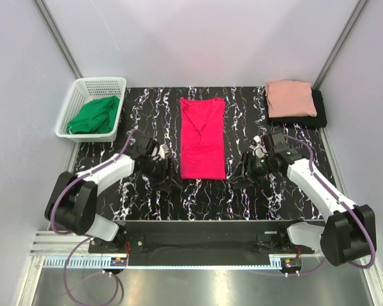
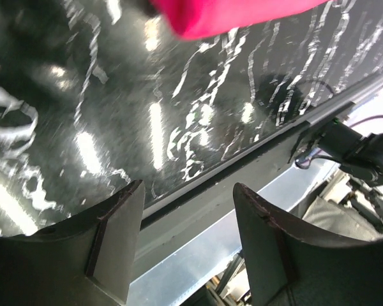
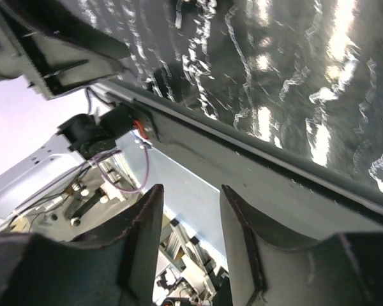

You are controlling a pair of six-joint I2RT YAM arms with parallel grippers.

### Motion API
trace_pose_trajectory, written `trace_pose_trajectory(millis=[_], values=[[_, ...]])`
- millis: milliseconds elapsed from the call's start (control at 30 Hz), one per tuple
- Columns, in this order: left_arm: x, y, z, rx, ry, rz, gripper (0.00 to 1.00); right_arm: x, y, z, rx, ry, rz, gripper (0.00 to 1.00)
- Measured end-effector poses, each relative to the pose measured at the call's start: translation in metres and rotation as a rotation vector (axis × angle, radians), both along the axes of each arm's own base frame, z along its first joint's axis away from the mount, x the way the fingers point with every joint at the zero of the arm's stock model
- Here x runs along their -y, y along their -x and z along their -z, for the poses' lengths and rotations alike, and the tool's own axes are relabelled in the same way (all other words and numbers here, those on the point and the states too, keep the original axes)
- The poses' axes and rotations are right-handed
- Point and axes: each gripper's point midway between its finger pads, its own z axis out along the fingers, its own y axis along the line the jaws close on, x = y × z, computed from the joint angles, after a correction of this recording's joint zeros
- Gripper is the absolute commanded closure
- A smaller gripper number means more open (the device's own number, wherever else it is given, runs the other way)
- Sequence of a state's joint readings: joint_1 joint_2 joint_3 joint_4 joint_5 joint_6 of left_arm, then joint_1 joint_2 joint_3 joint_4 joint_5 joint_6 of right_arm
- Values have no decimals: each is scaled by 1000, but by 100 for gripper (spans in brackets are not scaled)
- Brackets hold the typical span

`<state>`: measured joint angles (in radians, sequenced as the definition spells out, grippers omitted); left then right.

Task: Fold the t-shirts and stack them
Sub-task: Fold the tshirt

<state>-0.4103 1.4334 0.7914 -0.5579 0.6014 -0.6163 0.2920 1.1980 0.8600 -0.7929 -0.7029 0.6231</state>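
Folding crimson t-shirt point(image 1: 203, 137), long strip flat | left gripper point(image 1: 167, 180) and right gripper point(image 1: 241, 177) both released, empty | next, likely: pinch near hem, fold away.

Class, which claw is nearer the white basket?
Left. The left claw sits right of the basket, beside the red shirt; the right claw lies beyond the shirt, farther away.

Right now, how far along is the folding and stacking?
Done: salmon-pink shirt lies folded on the black shirt, far right. In hand: crimson shirt, a long strip; left gripper and right gripper flank its near end, open, empty. Left: fold it shorter, stack it; green cloth lies in basket.
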Motion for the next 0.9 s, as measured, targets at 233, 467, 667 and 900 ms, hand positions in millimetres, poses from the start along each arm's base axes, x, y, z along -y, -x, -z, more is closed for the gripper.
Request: trace_pose_trajectory(millis=[233, 467, 667, 900], values=[[16, -15, 5, -28, 57, 52, 37, -10, -8, 17, -6, -68, 5, 45], [20, -26, 19, -69, 100, 52, 38, -12, -2, 44, -54, -90, 32, 42], [18, -35, 29, -80, 118, 29, 38, -18, -12, 58, -69, -120, 49, 42], [22, -39, 34, -80, 137, 35, 39, -22, -20, 76, -103, -121, 50, 42]])
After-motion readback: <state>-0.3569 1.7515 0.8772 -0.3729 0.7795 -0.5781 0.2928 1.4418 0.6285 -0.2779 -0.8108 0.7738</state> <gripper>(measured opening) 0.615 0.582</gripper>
